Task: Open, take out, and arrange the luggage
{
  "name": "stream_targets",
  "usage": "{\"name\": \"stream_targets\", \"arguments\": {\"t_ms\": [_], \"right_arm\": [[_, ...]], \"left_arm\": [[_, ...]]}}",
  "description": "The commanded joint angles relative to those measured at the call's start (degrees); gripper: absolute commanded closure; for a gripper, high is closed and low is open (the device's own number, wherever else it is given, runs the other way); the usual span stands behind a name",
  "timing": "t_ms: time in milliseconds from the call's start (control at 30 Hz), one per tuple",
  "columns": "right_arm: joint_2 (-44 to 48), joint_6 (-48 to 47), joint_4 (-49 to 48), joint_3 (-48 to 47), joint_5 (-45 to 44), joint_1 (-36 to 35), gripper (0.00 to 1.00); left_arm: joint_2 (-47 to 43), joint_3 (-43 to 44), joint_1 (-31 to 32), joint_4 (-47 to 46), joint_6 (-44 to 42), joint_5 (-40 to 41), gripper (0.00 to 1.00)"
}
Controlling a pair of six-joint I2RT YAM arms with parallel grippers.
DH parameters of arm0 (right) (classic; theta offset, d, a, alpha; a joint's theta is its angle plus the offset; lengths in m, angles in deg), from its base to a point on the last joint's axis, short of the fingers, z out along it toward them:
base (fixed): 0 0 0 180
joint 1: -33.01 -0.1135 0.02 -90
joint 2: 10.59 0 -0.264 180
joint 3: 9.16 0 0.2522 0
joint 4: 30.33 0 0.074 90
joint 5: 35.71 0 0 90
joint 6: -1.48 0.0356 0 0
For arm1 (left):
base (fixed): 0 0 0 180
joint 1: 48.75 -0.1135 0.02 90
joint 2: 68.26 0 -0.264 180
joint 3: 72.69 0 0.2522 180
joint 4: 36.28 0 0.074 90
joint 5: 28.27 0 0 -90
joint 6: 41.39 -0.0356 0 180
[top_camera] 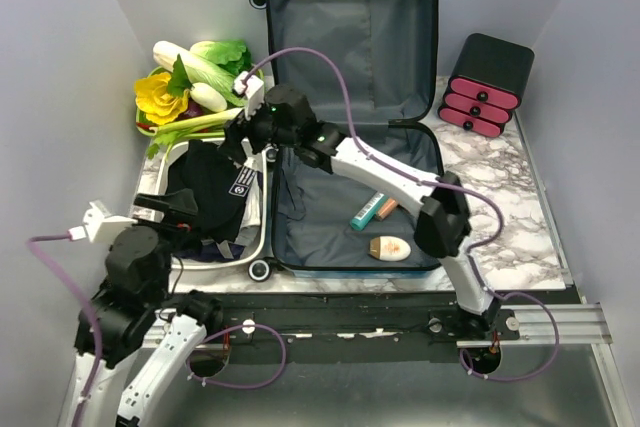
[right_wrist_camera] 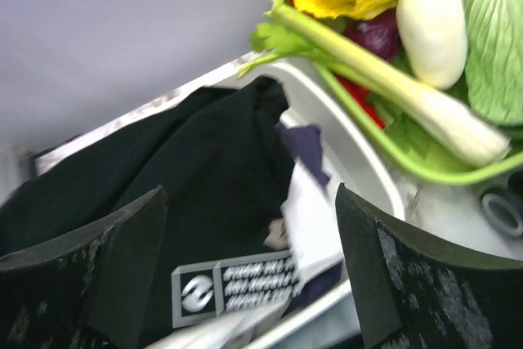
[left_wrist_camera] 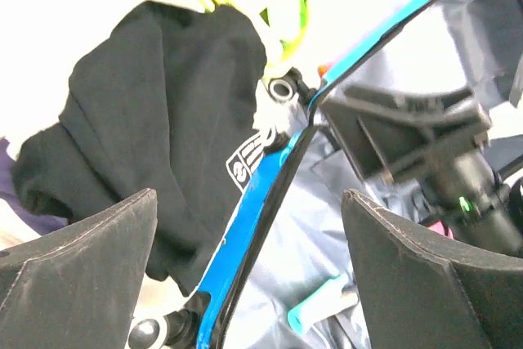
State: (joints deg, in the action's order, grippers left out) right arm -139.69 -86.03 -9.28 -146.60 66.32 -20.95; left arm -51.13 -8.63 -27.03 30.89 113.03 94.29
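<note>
The luggage (top_camera: 350,37) lies open, its lid propped against the back wall and its grey-lined base flat on the table. In the base lie a teal tube (top_camera: 365,211), an orange tube (top_camera: 386,209) and a cream bottle (top_camera: 390,248). Just left of it, a black garment (top_camera: 210,197) is heaped in a white basket (top_camera: 262,227). My right gripper (top_camera: 240,142) reaches across the case and hovers open over the garment (right_wrist_camera: 163,177), holding nothing. My left gripper (top_camera: 175,209) is open too, above the left side of the basket.
A green tray of toy vegetables (top_camera: 195,87) stands behind the basket, its leek (right_wrist_camera: 384,87) close to my right gripper. A black box with pink drawers (top_camera: 485,82) sits at the back right. Grey walls close in on three sides.
</note>
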Motion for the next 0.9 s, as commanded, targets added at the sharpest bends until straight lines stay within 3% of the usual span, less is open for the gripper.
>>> {"name": "stream_targets", "arguments": {"t_ms": [0, 133, 300, 400, 433, 567, 733, 867], "right_arm": [[11.5, 6.2, 4.5, 10.6, 8.1, -0.4, 0.09], [17.4, 2.5, 2.6, 22.0, 12.6, -2.8, 0.09], [14.8, -2.0, 6.6, 20.8, 10.5, -8.8, 0.13], [13.8, -3.7, 6.8, 22.0, 10.4, -11.2, 0.14], [13.7, -3.8, 6.3, 22.8, 10.0, -11.6, 0.14], [12.5, -0.3, -1.8, 27.7, 7.0, -12.3, 0.16], [9.2, -1.9, -3.5, 30.3, -1.0, -12.2, 0.17], [12.9, -6.3, -5.1, 36.9, -8.2, -11.9, 0.18]], "left_arm": [[5.4, 8.6, -0.2, 7.4, -8.3, 7.9, 0.01], [13.6, 10.8, -0.2, 7.4, -13.0, 6.2, 0.01], [24.3, 11.7, -0.6, 1.1, -14.5, 8.7, 0.01], [26.6, 10.9, -3.8, -5.8, -17.0, 4.3, 0.01], [27.3, 10.4, -8.0, -7.4, -17.7, 3.1, 0.01], [31.3, 7.6, -19.8, -14.4, -19.2, -10.8, 0.01], [35.2, 2.0, -26.3, -23.3, -20.4, -29.2, 0.01], [40.3, -2.4, -30.4, -30.1, -19.9, -41.1, 0.01]]}}
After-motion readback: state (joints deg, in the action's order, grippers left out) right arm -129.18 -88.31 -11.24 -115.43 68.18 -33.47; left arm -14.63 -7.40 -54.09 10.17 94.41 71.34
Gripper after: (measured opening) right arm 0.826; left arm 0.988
